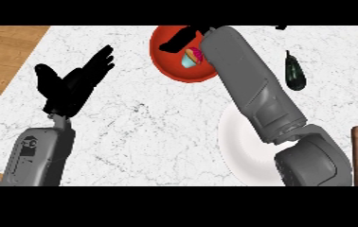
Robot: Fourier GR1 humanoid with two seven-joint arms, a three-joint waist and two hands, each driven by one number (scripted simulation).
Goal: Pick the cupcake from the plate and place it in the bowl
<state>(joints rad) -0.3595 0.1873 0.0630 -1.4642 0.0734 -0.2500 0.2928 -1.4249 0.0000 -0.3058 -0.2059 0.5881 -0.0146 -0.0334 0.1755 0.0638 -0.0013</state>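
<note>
While R hand (183, 38) hovers over bowl (168, 65), cupcake (192, 58) inside, eggplant (294, 72) nearby

A dark eggplant (294, 72) lies on the marble counter (140, 122).

1 red bowl (174, 65), 1 cupcake (192, 58), 1 white plate (241, 145), 1 dark eggplant (295, 72), 2 hands: left (73, 82), right (183, 38).

Left robot hand (70, 82) open, right robot hand (183, 38) extended
</note>
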